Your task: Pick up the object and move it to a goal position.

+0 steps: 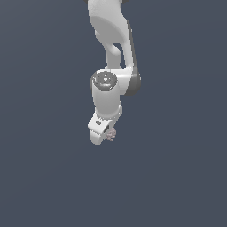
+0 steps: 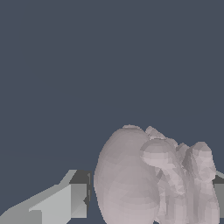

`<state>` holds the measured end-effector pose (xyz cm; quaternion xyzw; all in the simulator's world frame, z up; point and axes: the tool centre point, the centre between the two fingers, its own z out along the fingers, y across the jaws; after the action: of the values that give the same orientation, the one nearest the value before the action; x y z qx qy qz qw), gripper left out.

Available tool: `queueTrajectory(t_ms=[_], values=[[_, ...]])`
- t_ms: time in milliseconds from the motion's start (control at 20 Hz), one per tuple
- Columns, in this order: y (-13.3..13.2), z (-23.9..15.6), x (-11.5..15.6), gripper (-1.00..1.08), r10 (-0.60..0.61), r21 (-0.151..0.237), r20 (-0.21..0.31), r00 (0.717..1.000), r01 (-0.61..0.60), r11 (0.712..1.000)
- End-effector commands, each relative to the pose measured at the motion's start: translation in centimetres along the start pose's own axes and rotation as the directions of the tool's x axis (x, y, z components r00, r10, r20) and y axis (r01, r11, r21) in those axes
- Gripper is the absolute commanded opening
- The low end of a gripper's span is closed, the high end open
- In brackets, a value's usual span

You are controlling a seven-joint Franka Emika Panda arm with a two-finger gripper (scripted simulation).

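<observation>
Wrist view: object (image 2: pixel 148 179) between fingers (image 2: pixel 61 203)

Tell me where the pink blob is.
In the exterior view, the blob sits near the middle, at the tip of the white end effector, on its exterior-view right.

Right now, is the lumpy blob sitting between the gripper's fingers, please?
Yes, the wrist view shows the blob filling the gap between the gripper fingers.

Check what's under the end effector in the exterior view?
A small lumpy pinkish-grey object sits at the end effector tip, between its fingers in the wrist view. Beneath it, only plain dark background. The contact faces are hidden by the object.
</observation>
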<state>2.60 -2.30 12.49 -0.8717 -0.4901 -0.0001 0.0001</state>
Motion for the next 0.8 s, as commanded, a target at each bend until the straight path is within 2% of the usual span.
queueTrajectory(t_ms=[0,400,750], values=[[0.6,-2.6,-0.2,-1.00,0.000,0.000,-0.001,1.000,0.000,1.000],[2.9,-11.0,-0.8,-1.00,-0.001,0.000,-0.001,1.000,0.001,1.000],[4.4,-15.7,-1.1,-1.00,0.000,0.000,-0.001,1.000,0.000,1.000]])
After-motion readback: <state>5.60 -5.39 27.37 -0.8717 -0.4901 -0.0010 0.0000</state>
